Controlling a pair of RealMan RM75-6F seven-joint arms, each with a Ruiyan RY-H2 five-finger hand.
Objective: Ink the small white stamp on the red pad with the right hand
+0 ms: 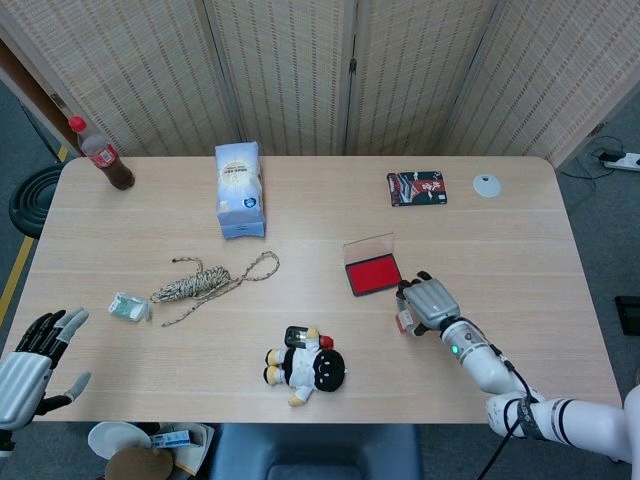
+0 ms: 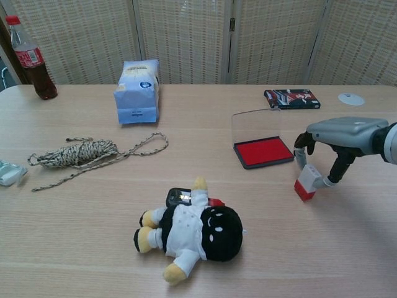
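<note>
The small white stamp (image 2: 306,181) with a red base stands tilted on the table just right of the red ink pad (image 2: 263,151). My right hand (image 2: 340,136) arches over it from above, its fingers pinching the white body. In the head view the stamp (image 1: 403,319) peeks out at the lower left of that right hand (image 1: 429,301), below and right of the open red pad (image 1: 373,273). The pad's clear lid stands upright behind it. My left hand (image 1: 38,355) hangs off the table's front left corner, fingers spread, holding nothing.
A plush doll (image 2: 192,230) lies on a phone at the front centre. A coiled rope (image 2: 80,153), a blue-white bag (image 2: 137,92), a cola bottle (image 2: 30,58), a dark booklet (image 2: 291,98), a white disc (image 2: 351,99) and a small packet (image 2: 10,172) are spread around.
</note>
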